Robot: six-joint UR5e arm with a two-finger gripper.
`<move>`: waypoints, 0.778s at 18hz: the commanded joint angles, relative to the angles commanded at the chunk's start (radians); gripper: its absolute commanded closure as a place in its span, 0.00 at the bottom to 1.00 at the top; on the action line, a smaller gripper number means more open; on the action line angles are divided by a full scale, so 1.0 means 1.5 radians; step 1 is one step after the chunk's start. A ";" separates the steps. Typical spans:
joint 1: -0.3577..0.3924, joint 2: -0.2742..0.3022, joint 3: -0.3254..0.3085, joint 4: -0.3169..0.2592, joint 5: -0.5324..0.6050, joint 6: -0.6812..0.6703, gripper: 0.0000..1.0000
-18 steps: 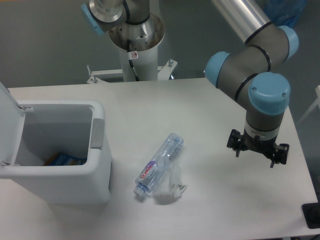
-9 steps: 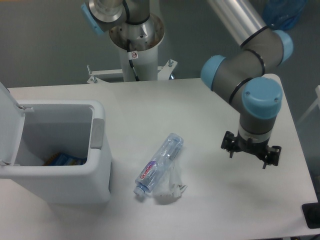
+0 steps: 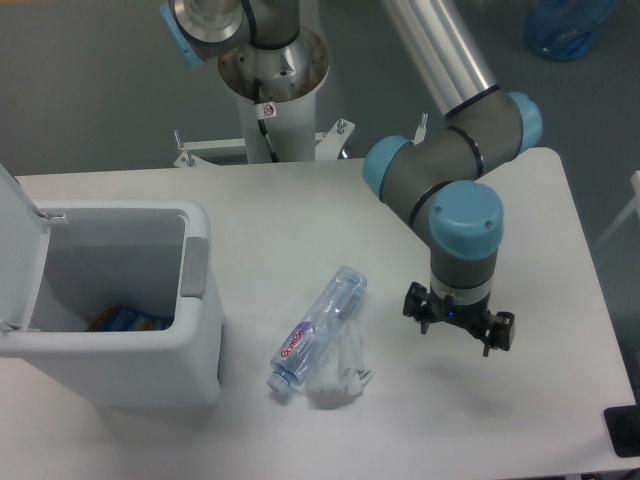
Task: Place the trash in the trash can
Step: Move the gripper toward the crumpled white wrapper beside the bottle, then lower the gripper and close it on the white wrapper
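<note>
- You had a white table (image 3: 300,210) before a grey floor, with the arm's base post (image 3: 270,75) at 12 o'clock.
- Your arm bent down from the upper right, wrist vertical, the gripper (image 3: 458,322) above the table with its fingers spread apart, holding nothing.
- The bottle (image 3: 318,328) lay at its 9 o'clock, touching the wad (image 3: 340,378).
- The trash can (image 3: 190,330) stood open at far left.
</note>
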 joint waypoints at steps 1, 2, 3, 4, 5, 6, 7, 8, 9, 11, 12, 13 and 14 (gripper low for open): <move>-0.009 -0.006 0.001 0.000 0.000 -0.010 0.00; -0.019 -0.013 0.003 0.000 0.001 -0.027 0.00; -0.031 -0.020 0.006 0.000 0.001 -0.047 0.00; -0.039 -0.022 0.007 0.000 0.001 -0.065 0.00; -0.048 -0.023 0.006 -0.001 0.001 -0.084 0.00; -0.057 -0.024 0.006 -0.002 0.002 -0.104 0.00; -0.061 -0.026 0.006 -0.002 0.001 -0.119 0.00; -0.068 -0.032 0.007 -0.002 0.001 -0.127 0.00; -0.074 -0.035 0.008 -0.002 0.000 -0.129 0.00; -0.086 -0.039 0.007 -0.003 0.001 -0.141 0.00; -0.093 -0.039 0.004 -0.003 0.002 -0.151 0.00; -0.098 -0.041 0.001 -0.003 0.002 -0.157 0.00; -0.104 -0.045 0.000 -0.003 0.002 -0.159 0.00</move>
